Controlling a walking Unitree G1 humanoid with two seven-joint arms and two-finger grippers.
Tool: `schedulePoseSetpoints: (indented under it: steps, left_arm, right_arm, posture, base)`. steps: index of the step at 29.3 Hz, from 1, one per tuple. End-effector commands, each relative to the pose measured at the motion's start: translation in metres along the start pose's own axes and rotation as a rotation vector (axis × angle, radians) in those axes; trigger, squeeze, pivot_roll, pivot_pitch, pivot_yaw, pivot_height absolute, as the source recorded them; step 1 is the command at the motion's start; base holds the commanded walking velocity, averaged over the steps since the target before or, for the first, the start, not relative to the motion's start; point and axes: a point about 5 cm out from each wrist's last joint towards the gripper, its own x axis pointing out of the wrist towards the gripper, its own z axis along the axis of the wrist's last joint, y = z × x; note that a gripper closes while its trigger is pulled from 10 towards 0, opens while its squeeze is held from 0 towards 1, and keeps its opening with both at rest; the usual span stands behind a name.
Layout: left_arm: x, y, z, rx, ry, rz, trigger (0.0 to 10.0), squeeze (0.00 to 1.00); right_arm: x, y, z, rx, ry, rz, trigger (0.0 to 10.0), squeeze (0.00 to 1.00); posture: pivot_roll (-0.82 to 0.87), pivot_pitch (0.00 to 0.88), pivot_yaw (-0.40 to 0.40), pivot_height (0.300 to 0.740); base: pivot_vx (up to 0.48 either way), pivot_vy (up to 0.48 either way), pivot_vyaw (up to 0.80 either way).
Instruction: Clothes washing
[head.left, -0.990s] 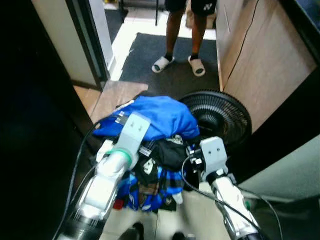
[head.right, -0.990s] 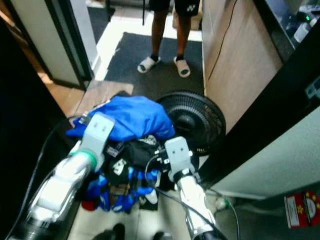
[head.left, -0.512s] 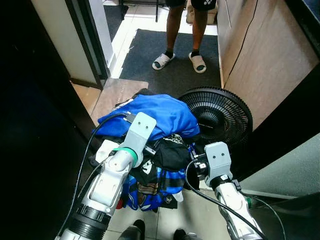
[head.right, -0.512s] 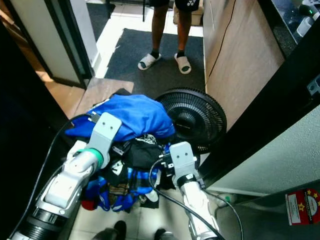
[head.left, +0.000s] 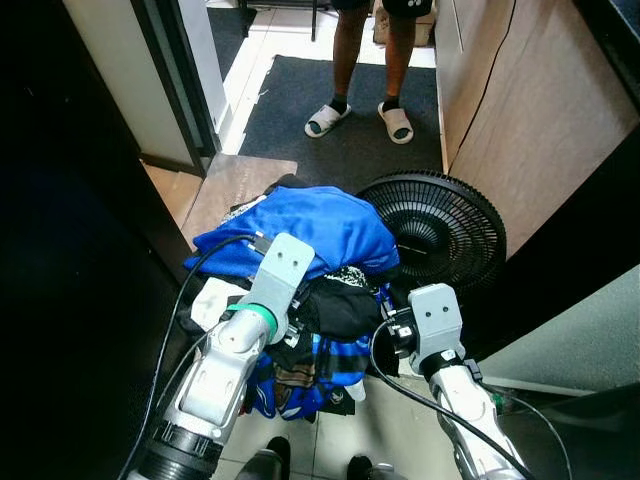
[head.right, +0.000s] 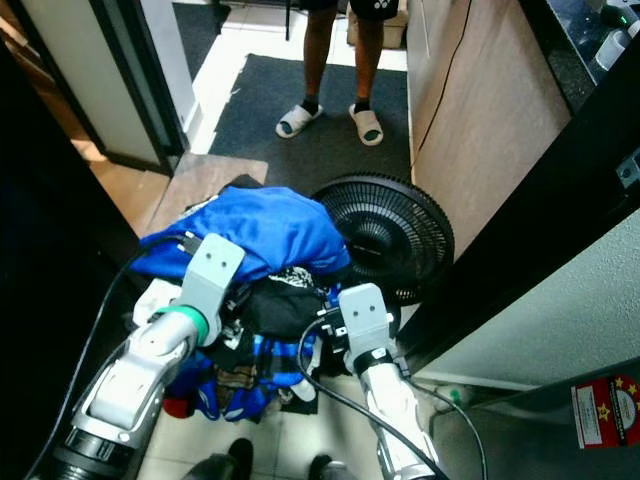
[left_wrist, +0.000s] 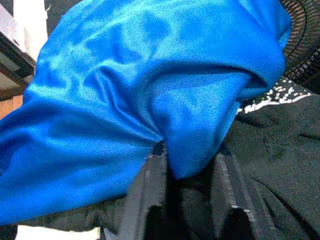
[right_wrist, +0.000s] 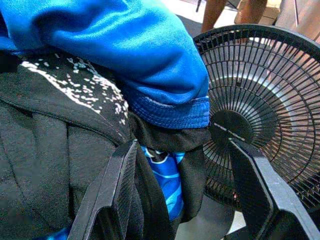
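A black fan (head.left: 432, 230) lies tilted on the floor with its round grille facing up, and everything else sits around it: a wooden cabinet side (head.left: 520, 120) stands just beside it on the right, and a dark floor mat (head.left: 330, 120) spreads beyond it. On that mat, well past the fan, a person's legs (head.left: 370, 55) stand in white slippers (head.left: 360, 120) with dark socks. To the left of the fan, a little way off, a brown wooden threshold (head.left: 235, 185) meets a dark door frame (head.left: 165, 80), and a pale tiled floor (head.left: 400, 425) shows on the fan's near side.
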Motion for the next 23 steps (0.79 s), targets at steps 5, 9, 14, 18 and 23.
schedulePoseSetpoints:
  steps: [5, 9, 14, 18, 23]
  left_arm:
    - [-0.003, 0.004, 0.013, -0.054, -0.052, 0.012, 0.0, 0.00]
    - [-0.004, 0.006, 0.021, -0.065, -0.084, 0.016, 0.0, 0.00]
    - [-0.009, 0.007, 0.040, -0.095, -0.151, -0.012, 0.0, 0.00]
    - [-0.018, 0.004, 0.059, -0.141, -0.236, -0.075, 10.0, 0.00]
    - [-0.041, 0.009, 0.107, -0.047, -0.481, -0.140, 10.0, 0.00]
  right_arm:
    - [-0.004, 0.005, -0.008, -0.003, 0.040, 0.017, 10.0, 0.00]
    - [-0.003, 0.005, -0.008, -0.003, 0.039, 0.016, 10.0, 0.00]
    - [0.000, 0.003, -0.006, -0.005, 0.034, 0.010, 10.0, 0.00]
    - [0.003, 0.002, -0.004, -0.006, 0.027, 0.003, 10.0, 0.00]
    - [0.009, 0.003, 0.003, 0.000, -0.007, -0.008, 10.0, 0.00]
  posture:
    - [0.14, 0.280, 0.085, 0.740]
    - [0.14, 0.275, 0.085, 0.740]
    - [0.14, 0.235, 0.087, 0.740]
    - [0.14, 0.199, 0.086, 0.740]
    - [0.14, 0.141, 0.084, 0.740]
  base:
    - [0.000, 0.000, 0.00]
    - [0.000, 0.000, 0.00]
    - [0.000, 0.000, 0.00]
    - [0.000, 0.000, 0.00]
    - [0.000, 0.000, 0.00]
